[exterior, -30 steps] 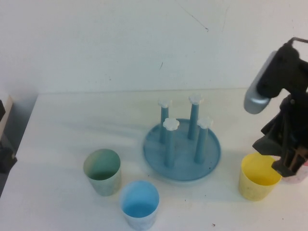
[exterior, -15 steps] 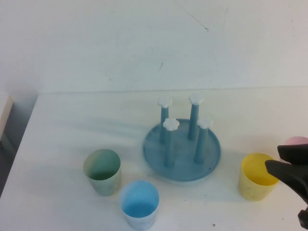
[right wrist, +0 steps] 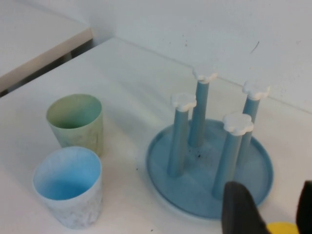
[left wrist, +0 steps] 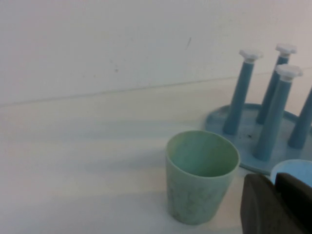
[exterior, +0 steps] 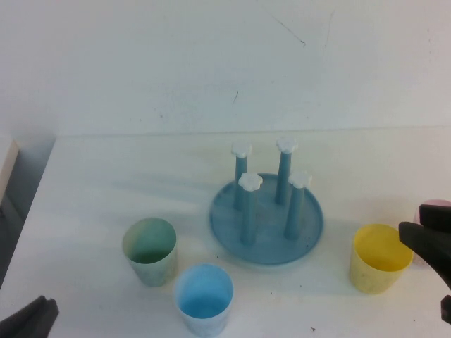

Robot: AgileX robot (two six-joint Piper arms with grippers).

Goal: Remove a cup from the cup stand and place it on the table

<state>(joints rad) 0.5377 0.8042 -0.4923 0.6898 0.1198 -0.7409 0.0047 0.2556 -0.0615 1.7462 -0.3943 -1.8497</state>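
Observation:
The yellow cup [exterior: 379, 258] stands upright on the white table [exterior: 106, 183], right of the blue cup stand [exterior: 266, 220]. All of the stand's pegs are bare. My right gripper [exterior: 427, 262] is at the right edge, just right of the yellow cup, open and empty. In the right wrist view its fingers [right wrist: 241, 208] stand partly open, with the cup's rim [right wrist: 283, 228] low between them and the stand [right wrist: 209, 168] ahead. My left gripper [exterior: 29, 320] shows at the front left corner. In the left wrist view [left wrist: 278, 197] it is shut and empty.
A pale green cup [exterior: 149, 251] and a light blue cup [exterior: 204, 290] stand front left of the stand. A pink cup [exterior: 435, 205] peeks out behind my right gripper. A white wall runs along the table's far edge.
My right arm has drawn back from above the yellow cup to the right edge. The yellow cup stays on the table. My left gripper has come into view at the front left corner.

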